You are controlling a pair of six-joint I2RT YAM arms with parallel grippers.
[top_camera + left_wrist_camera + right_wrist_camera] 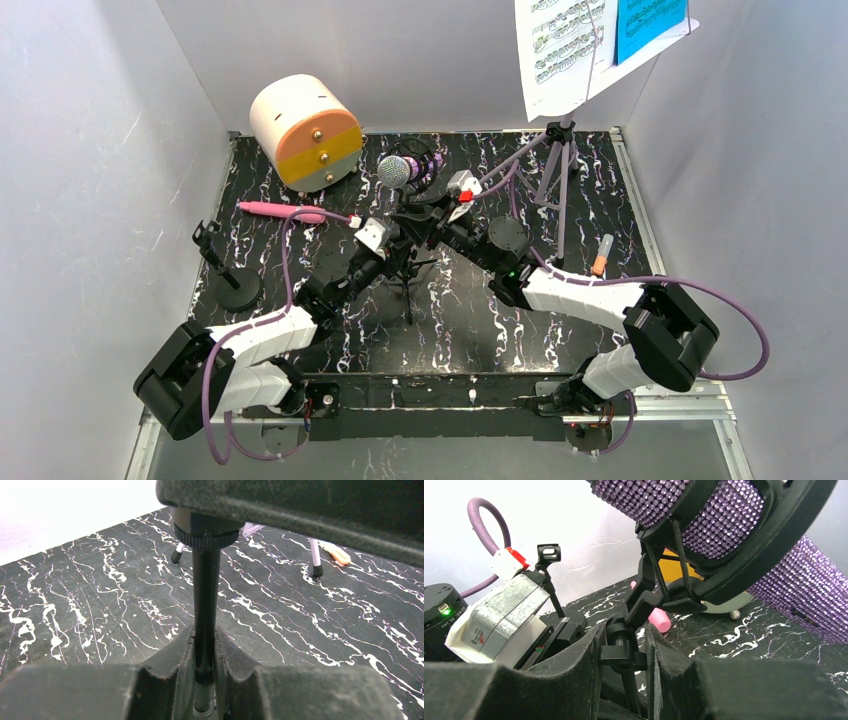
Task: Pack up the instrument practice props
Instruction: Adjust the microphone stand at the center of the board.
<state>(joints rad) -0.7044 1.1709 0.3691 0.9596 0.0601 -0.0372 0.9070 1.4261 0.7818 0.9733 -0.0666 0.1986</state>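
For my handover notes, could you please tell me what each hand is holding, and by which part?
Left hand clamps the black tripod pole on its thin shaft. Right hand brackets the joint under the cradle of the purple microphone; firm grip unclear.

Cream cylinder box — orange-grey face, marbled black table

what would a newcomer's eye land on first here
The glittery purple microphone mid-table on its black tripod: the left gripper clamps the pole, the right gripper brackets the mount joint. Then the sheet-music pages back right and the cream cylinder box back left.
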